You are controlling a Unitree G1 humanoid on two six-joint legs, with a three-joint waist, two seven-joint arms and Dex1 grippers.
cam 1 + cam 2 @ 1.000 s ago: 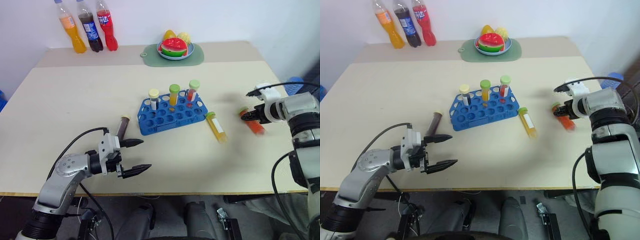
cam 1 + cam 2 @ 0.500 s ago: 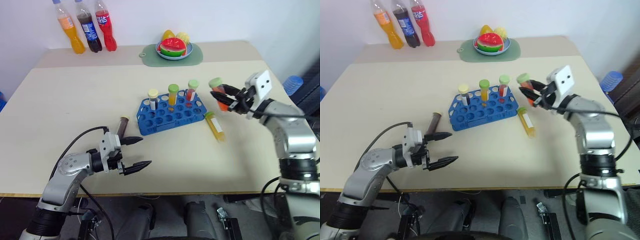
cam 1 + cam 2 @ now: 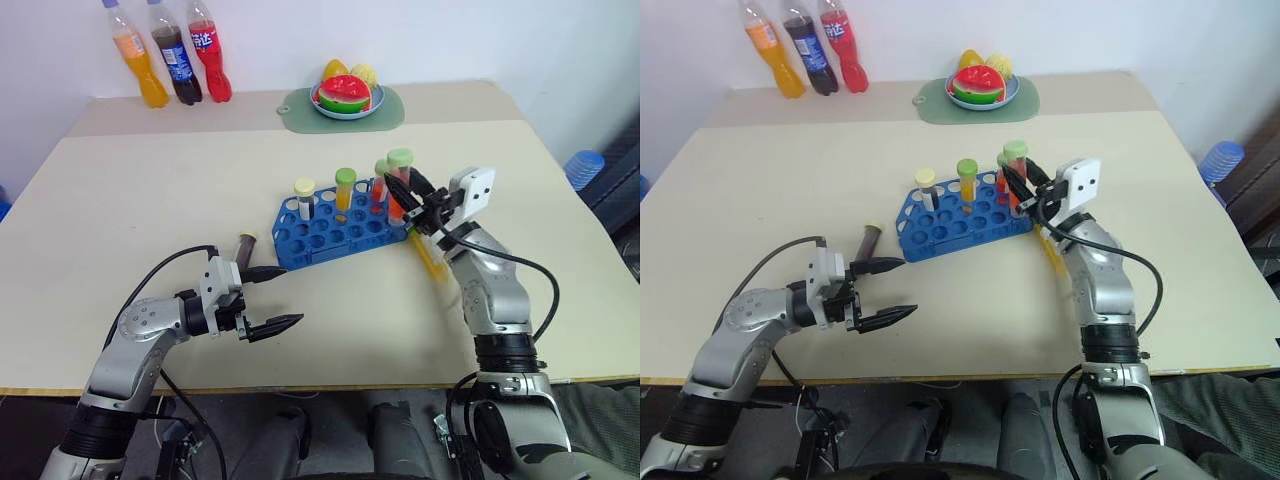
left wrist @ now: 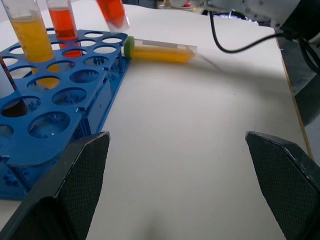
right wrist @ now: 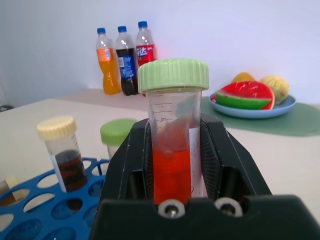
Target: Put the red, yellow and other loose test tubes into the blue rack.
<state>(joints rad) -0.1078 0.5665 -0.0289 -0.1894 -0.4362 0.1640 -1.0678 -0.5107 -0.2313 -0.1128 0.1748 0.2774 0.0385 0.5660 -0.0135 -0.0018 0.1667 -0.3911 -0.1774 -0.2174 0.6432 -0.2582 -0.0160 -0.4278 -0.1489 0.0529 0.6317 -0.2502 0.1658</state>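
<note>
L gripper (image 3: 272,298) low at 7 o'clock, fingers spread wide, empty, pointing R. R gripper (image 3: 408,197) clamped on red-liquid tube (image 3: 401,180), upright at blue rack's (image 3: 340,233) 3 o'clock edge. Yellow tube (image 3: 432,253) flat on beige table (image 3: 150,200). Soda bottles (image 3: 170,60) at 11, by white wall.

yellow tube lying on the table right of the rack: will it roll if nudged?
Probably. The yellow tube is round and lies on its side on the bare table. Its green cap looks wider than the body, so it may curve. It seems rigid and liquid-filled, likely slick.
</note>
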